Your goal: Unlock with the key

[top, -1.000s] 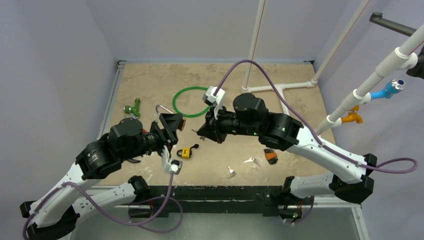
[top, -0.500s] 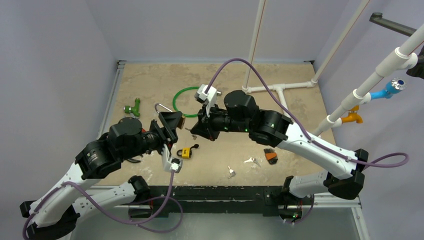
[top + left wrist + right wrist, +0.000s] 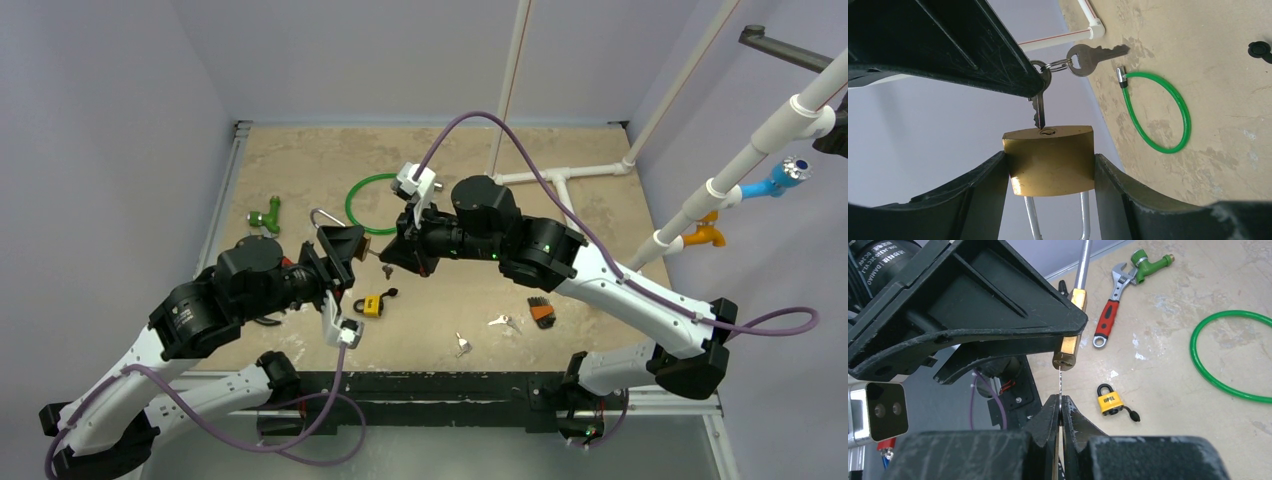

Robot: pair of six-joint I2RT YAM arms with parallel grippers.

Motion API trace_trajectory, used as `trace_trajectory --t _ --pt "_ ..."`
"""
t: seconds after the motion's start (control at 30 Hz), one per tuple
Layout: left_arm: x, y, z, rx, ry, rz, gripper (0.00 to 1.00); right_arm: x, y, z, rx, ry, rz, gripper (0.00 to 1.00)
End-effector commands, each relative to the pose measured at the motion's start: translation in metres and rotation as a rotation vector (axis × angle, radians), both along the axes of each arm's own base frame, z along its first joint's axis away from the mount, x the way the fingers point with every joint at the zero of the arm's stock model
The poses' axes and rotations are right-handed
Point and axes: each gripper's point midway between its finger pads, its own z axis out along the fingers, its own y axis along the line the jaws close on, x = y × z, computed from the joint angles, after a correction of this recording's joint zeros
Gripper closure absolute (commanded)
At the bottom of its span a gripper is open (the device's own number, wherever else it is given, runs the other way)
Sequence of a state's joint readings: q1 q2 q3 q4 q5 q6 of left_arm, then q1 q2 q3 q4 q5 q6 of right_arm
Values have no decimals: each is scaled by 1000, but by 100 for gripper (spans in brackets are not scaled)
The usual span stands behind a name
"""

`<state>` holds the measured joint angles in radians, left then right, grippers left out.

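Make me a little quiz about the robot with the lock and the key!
1. True or false: the left gripper holds a brass padlock between its fingers.
2. Pick one: the right gripper pinches a key. Where is the key's tip?
A. at the brass padlock's keyhole
B. flat on the floor
C. inside a cup
3. Fill the gap: the small padlock lying on the table is coloured ____.

Key: 1 true; 2 A; 3 yellow.
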<state>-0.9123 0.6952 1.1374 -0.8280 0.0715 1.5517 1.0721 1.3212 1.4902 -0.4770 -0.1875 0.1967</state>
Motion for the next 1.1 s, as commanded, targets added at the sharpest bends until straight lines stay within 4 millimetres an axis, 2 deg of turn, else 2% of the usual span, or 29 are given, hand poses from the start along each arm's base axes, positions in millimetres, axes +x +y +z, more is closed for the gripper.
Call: trace_trajectory --t 0.0,0.43,0.7,1.07 --pt "-3 -1 45 -124 -89 -16 100 -2 6 34 91 -48 40 100" --pt "-3 -1 48 -127 -96 -16 100 -1 8 22 72 -37 41 100" --pt "-4 -1 49 -128 -96 -19 100 5 2 22 76 -42 17 100" --pt "-5 0 52 -136 -100 -23 100 6 4 18 73 -28 27 100"
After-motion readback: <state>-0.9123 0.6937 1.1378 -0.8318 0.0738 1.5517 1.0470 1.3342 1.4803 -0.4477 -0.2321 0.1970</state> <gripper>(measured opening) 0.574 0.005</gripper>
